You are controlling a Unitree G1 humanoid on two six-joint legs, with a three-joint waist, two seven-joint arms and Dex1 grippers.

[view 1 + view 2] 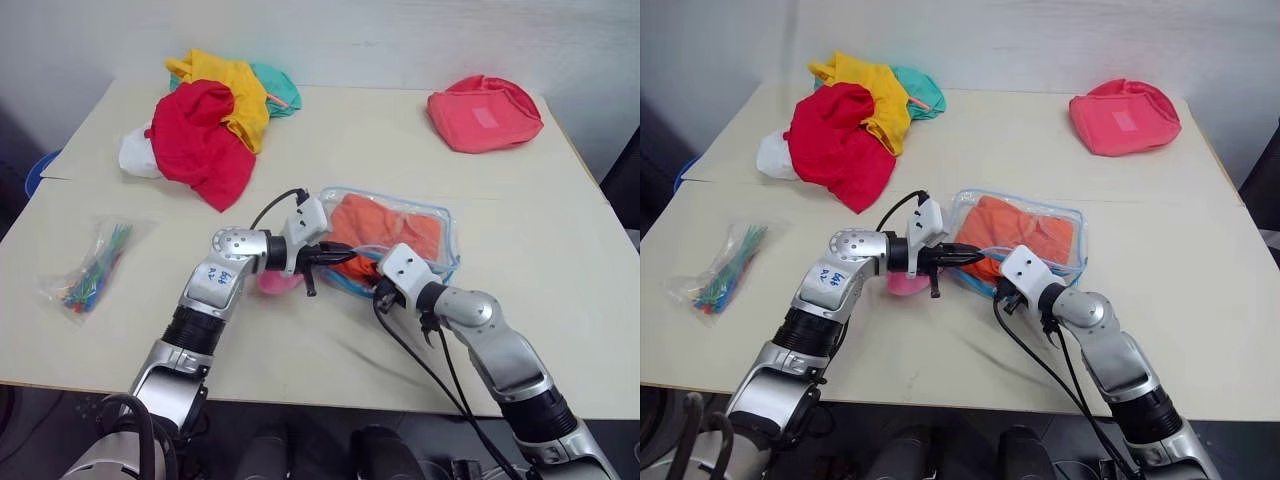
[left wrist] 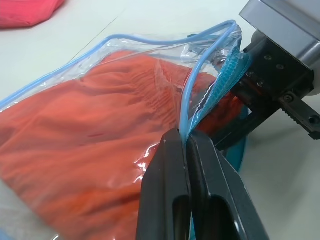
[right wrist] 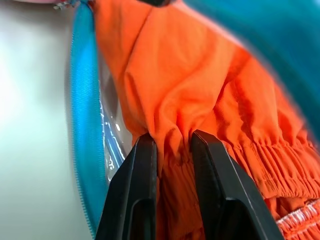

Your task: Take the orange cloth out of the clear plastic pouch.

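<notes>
- right now my right gripper [image 3: 172, 150] sits at the pouch mouth with a fold of the orange cloth [image 1: 385, 232] bunched between its two fingers, pinching it.
- my left gripper [image 2: 187, 145] is pressed together on the light-blue rim of the clear plastic pouch [image 1: 440, 215], holding the mouth up just beside the right one.
- the cloth lies inside the pouch at centre frame, running left to right and slightly down, with the right gripper at the near edge; the pouch's long axis goes the same way.
- so i judge the pull should go back toward lower frame, out through the opening, while the left hand anchors the rim.
- the pale table [image 1: 560, 330] has free room in the lower right; the red cloth [image 1: 200, 140] and yellow cloth [image 1: 235, 85] sit upper left, the pink-red fabric pouch [image 1: 485, 112] upper right, the bag of coloured sticks [image 1: 92, 268] far left, all well apart.
</notes>
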